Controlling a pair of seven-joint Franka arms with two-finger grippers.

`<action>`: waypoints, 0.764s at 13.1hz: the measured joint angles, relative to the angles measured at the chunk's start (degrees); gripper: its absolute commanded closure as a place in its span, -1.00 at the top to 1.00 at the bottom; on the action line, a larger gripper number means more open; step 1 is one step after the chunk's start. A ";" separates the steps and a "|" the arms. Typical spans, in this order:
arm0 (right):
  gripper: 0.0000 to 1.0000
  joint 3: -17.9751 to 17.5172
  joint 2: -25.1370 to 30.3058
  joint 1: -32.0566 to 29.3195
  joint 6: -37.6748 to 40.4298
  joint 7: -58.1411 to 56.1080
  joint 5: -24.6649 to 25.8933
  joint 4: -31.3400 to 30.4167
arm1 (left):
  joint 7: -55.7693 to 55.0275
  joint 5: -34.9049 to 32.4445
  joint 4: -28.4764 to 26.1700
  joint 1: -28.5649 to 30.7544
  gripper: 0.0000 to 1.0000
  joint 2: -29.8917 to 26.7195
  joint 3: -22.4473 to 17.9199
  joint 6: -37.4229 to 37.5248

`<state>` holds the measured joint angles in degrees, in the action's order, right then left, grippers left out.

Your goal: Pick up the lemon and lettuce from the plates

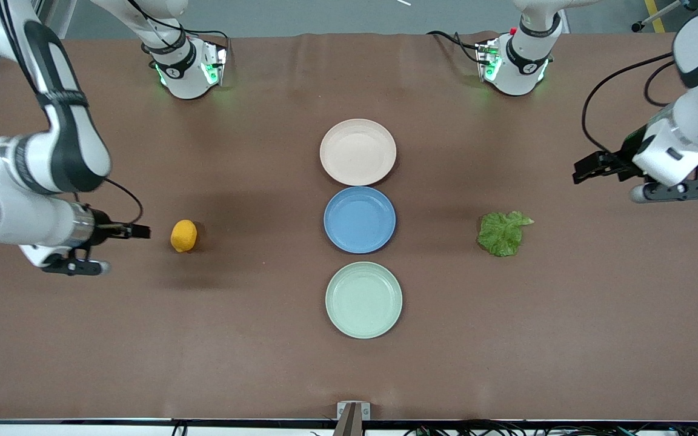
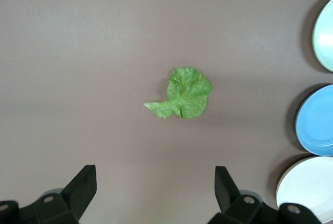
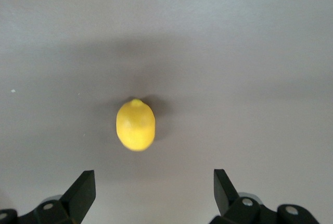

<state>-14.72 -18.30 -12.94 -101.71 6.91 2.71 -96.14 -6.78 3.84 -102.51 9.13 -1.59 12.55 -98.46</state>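
Both items lie on the bare table, off the plates.

Right gripper (image 1: 143, 231), spread wide and empty, hangs beside the lemon (image 1: 183, 235); beige plate (image 1: 358, 151) and green plate (image 1: 363, 299) sit empty mid-table; lettuce (image 1: 503, 232) lies near the wide-open, empty left gripper (image 1: 579, 171), probably freshly unloaded.

The worktop (image 1: 252, 339) looked matt brown; the plates (image 1: 358, 151) smooth, matt; the lettuce (image 1: 502, 232) crinkled; the lemon (image 1: 183, 235) faintly glossy.
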 measured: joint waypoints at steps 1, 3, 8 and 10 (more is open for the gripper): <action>1.00 0.03 1.01 -0.11 3.86 0.00 0.13 3.16 | 0.00 -0.62 2.02 0.18 1.00 0.01 0.00 0.69; 1.00 0.20 1.37 -0.35 9.89 0.00 0.41 11.08 | 0.01 -1.03 5.04 0.31 1.00 0.11 0.00 0.90; 1.00 0.00 0.69 -1.26 13.66 -0.02 0.30 17.37 | 1.19 -1.11 10.29 1.02 1.00 0.22 -0.03 2.55; 1.00 -0.28 0.00 -1.12 14.04 -0.02 0.30 17.37 | 1.60 -1.11 10.85 2.10 1.00 0.23 -0.04 2.79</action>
<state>-15.00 -18.29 -14.06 -87.67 6.89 3.01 -78.77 -5.19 2.73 -91.66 11.23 -1.36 12.51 -95.68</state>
